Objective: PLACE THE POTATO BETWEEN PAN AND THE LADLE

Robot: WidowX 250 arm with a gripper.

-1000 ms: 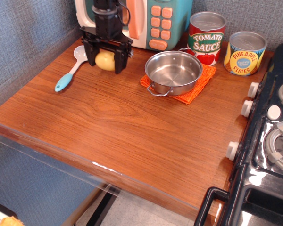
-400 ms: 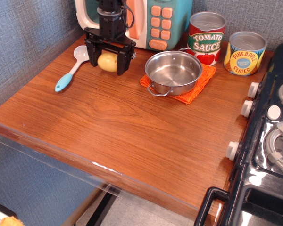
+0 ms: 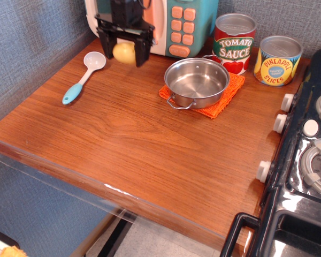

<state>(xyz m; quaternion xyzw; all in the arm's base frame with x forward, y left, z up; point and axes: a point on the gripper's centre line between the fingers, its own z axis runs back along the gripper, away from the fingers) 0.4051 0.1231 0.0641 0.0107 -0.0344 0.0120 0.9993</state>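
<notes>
The pale-yellow potato (image 3: 124,52) sits between the fingers of my black gripper (image 3: 123,57), which is shut on it and holds it just above the table's back edge, in front of the toy microwave. The ladle (image 3: 94,60), with a white bowl and light-blue handle, lies on the wooden table to the left of the gripper. The shiny steel pan (image 3: 197,80) stands to the right on an orange mat (image 3: 226,97). The potato hangs over the gap between ladle and pan, nearer the ladle.
A teal and white toy microwave (image 3: 179,24) stands at the back behind the gripper. A tomato sauce can (image 3: 234,43) and a pineapple slices can (image 3: 278,60) stand at the back right. A black toy stove (image 3: 310,160) borders the right edge. A blue wall runs along the left.
My gripper has risen and shifted slightly right, carrying the potato up off the table. The ladle's bowl, partly covered before, now shows fully. Pan and ladle have not moved.
</notes>
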